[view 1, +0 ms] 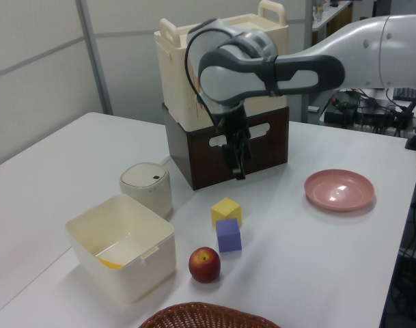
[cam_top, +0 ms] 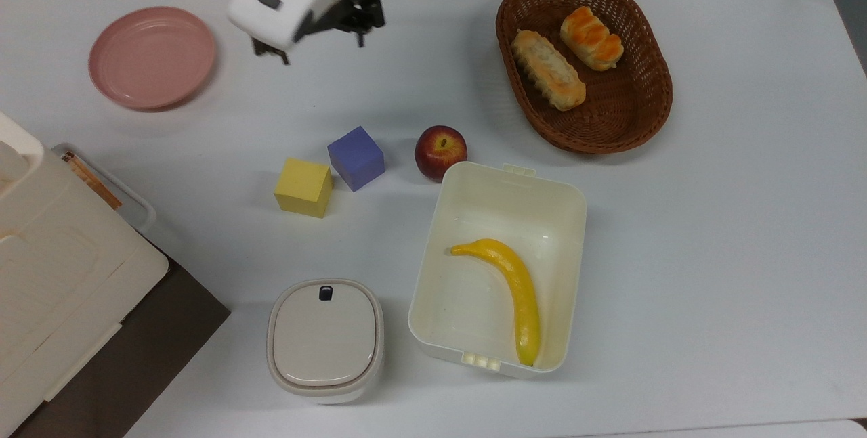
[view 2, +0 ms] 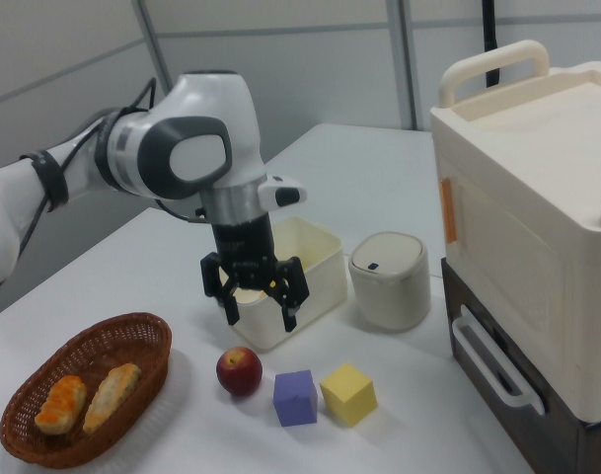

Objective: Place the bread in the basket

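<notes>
Top view: bread (cam_top: 591, 29) lies inside the basket (cam_top: 650, 110), toward the top view's upper right of it, just beside a longer loaf (cam_top: 548, 78); the two look close but I cannot tell if they touch. Gripper (cam_top: 308, 37) hangs over bare table (cam_top: 731, 235) between the pink plate (cam_top: 152, 57) and the basket, well apart from the bread, jaws spread and holding nothing. Apple (cam_top: 441, 151) sits just by the open box (cam_top: 542, 187), which holds a banana (cam_top: 509, 289); purple cube (cam_top: 355, 158) and yellow cube (cam_top: 303, 187) sit to the top view's left of the apple, lidded pot (cam_top: 325, 340) below them. Left view: gripper (view 1: 238, 162) points down above the cubes (view 1: 227, 223), in front of the stacked crates (view 1: 225, 96); how the jaws stand can't be made out here. Basket rim (view 1: 208, 316) shows at the bottom edge, bread hidden. Right view: gripper (view 2: 259, 298) is empty, fingers (view 2: 286, 314) spread apart, hovering in front of the box (view 2: 310, 259) above the apple (view 2: 239, 370). Bread (view 2: 61, 404) rests in the basket (view 2: 132, 336) at the right view's lower left, beside the loaf (view 2: 110, 395), well apart from the jaws.
</notes>
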Tool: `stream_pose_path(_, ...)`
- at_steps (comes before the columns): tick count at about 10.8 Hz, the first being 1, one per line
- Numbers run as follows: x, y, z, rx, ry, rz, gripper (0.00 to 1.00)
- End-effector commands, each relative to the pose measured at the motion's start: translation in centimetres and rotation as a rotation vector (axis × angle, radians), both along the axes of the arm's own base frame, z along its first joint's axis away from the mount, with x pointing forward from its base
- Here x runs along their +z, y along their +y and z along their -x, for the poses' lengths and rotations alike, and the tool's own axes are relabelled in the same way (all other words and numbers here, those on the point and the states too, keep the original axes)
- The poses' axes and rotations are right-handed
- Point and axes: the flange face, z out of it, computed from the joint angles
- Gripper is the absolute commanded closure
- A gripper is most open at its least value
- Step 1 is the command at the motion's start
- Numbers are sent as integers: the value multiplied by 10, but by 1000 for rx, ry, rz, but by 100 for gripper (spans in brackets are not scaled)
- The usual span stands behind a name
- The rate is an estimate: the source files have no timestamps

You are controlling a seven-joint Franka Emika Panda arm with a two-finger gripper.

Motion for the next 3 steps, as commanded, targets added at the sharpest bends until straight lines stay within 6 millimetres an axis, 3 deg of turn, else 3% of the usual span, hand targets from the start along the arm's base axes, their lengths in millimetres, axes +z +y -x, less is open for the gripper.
stream_pose_path(1,32,-19,3,-110,-142,50,0)
stream_pose_path(3,42,-26,5,-144,-173,61,0)
